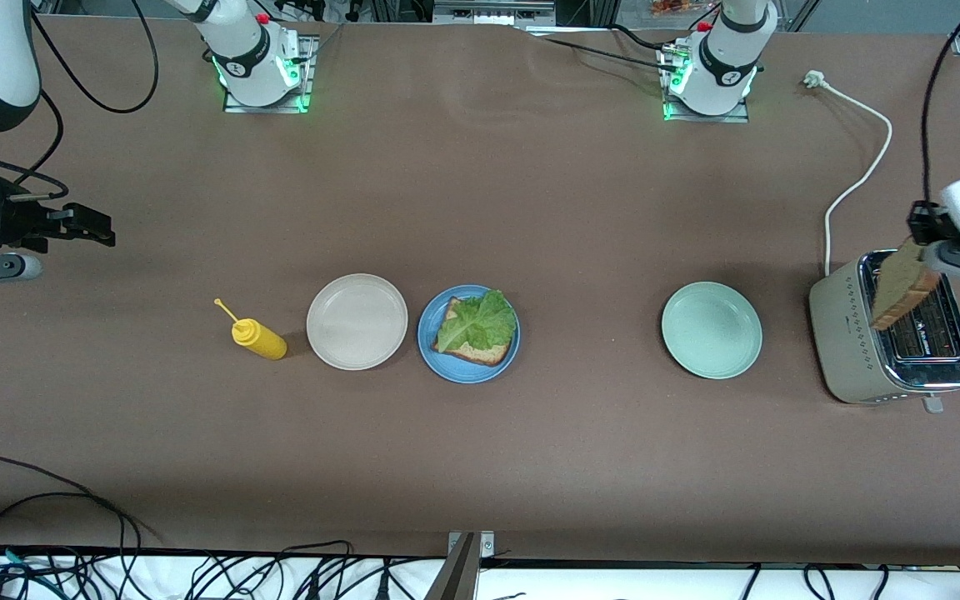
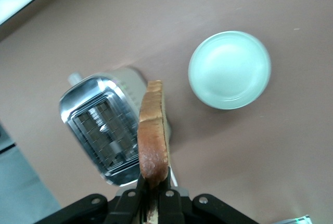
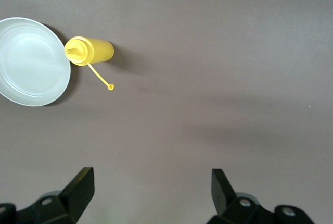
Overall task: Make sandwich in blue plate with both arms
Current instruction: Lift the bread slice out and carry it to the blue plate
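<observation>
Pinching a bread slice above the toaster, the left gripper hovers; the right gripper waits, fingers spread.

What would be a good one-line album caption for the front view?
Left gripper lifts a bread slice over the toaster; lettuce-topped bread sits on the blue plate.

Right gripper over bare brown table
Its two black fingers stand wide apart at the frame's edge, holding nothing. A yellow squeeze bottle, its tethered cap hanging loose, stands just beside a pale plate cut by the frame's edge.
</observation>
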Action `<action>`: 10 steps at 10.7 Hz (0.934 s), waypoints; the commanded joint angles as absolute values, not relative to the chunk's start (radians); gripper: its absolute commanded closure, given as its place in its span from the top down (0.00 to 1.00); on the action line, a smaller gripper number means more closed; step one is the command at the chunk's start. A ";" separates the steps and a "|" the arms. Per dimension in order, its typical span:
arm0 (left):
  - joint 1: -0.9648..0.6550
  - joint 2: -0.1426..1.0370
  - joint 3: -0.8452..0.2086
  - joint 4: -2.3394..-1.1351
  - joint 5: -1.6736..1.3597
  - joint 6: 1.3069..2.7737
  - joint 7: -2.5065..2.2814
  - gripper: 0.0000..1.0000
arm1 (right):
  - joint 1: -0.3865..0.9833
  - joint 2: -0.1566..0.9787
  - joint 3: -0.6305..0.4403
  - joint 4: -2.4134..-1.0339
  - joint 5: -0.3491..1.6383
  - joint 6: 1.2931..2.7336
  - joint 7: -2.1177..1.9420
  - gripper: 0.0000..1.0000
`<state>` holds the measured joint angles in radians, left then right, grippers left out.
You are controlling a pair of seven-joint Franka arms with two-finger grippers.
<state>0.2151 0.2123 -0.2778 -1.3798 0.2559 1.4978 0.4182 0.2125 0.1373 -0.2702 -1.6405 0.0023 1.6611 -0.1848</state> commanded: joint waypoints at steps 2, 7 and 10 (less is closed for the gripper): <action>0.187 0.229 -0.398 -1.361 0.062 1.473 0.229 0.00 | 0.213 0.144 -0.272 -1.617 -0.012 1.640 -0.184 1.00; 0.063 0.343 -0.443 -1.358 -0.300 1.497 -0.029 0.00 | 0.213 0.144 -0.272 -1.618 -0.012 1.640 -0.184 1.00; -0.012 0.434 -0.443 -1.359 -0.487 1.662 -0.029 0.00 | 0.213 0.144 -0.272 -1.617 -0.012 1.640 -0.184 1.00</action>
<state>0.0497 0.3579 -0.4478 -1.3866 -0.3742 1.5761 -0.0162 0.2126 0.1381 -0.2703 -1.6384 0.0020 1.6598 -0.1848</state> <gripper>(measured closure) 0.907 0.000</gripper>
